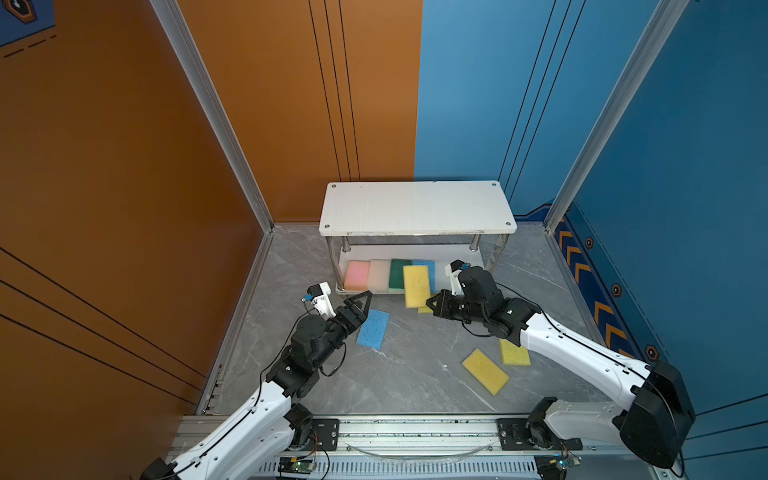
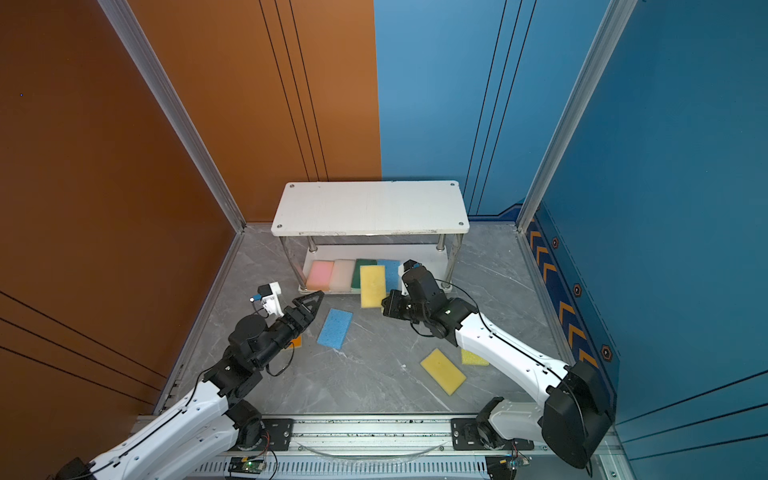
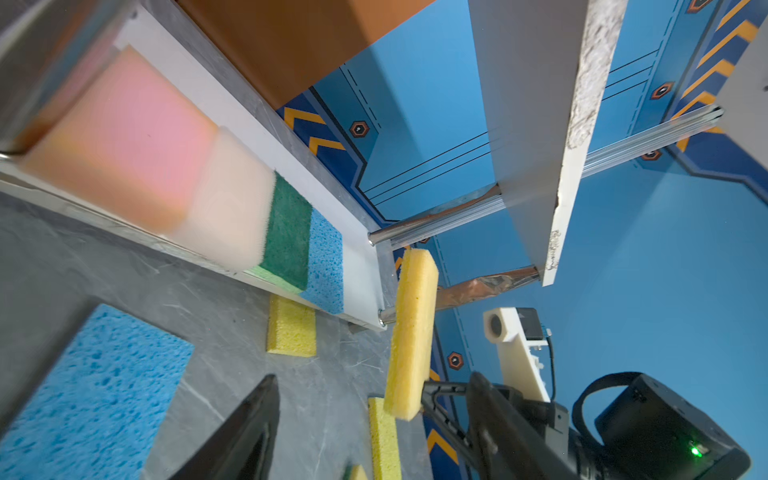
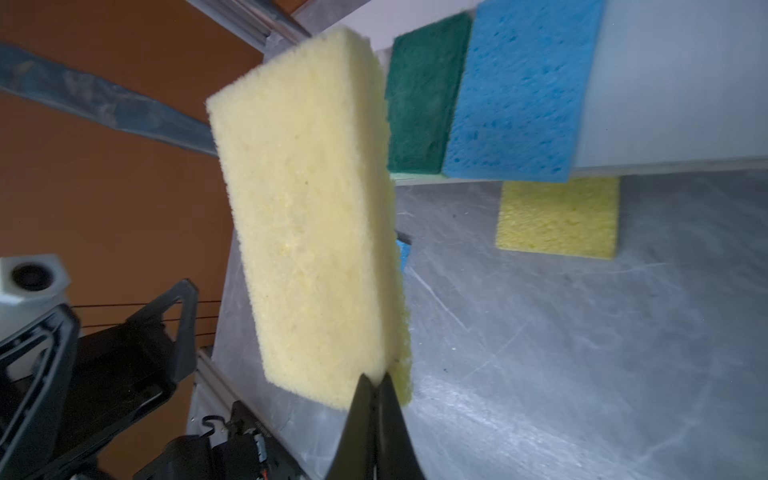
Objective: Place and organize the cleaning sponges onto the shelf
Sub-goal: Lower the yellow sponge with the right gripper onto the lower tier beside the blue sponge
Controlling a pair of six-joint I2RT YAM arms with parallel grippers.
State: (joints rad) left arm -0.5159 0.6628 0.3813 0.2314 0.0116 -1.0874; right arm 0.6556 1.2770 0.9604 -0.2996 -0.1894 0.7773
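Pale yellow rectangular foam sponge [image 4: 307, 232], held at mid-frame just in front of the white two-tier metal-legged shelf [image 4: 665, 83], is only pinched at one corner by the clamped right gripper [image 4: 374, 382]. It could easily be twisted loose or snagged on the shelved blue porous sponge [image 4: 519, 91]. Squashy, fine-pored stuff. The left gripper [image 1: 368, 296] is spread wide and empty.

Four sponges [image 1: 356, 275] line the lower board [image 1: 395, 252] of the shelf [image 1: 417, 208], with more before it.
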